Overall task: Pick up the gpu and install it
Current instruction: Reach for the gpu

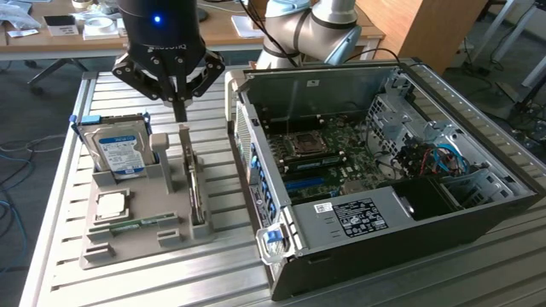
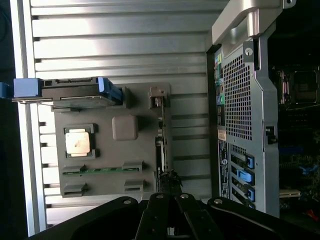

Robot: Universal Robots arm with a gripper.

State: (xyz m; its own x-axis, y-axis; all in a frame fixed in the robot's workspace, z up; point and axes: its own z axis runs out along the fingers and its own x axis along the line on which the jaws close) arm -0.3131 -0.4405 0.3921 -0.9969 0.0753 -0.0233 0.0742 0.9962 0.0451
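The gpu (image 1: 194,182) stands on edge in the grey holder tray (image 1: 128,252), its bracket end just below the gripper (image 1: 180,116) — fingers pressed together, gripping nothing. A blue-labelled hard drive (image 1: 119,150) stands to one side of the gripper and the open computer case (image 1: 426,249) to the other, both on the slatted tabletop (image 1: 213,284).

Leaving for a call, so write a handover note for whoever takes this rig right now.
Gripper: shut, poised at the upper end of the gpu; whether they touch cannot be told.
The gpu stands on edge in the grey holder tray, beside the open computer case.
Done: gripper lined up over the card.
Left: card not lifted, not in the case.
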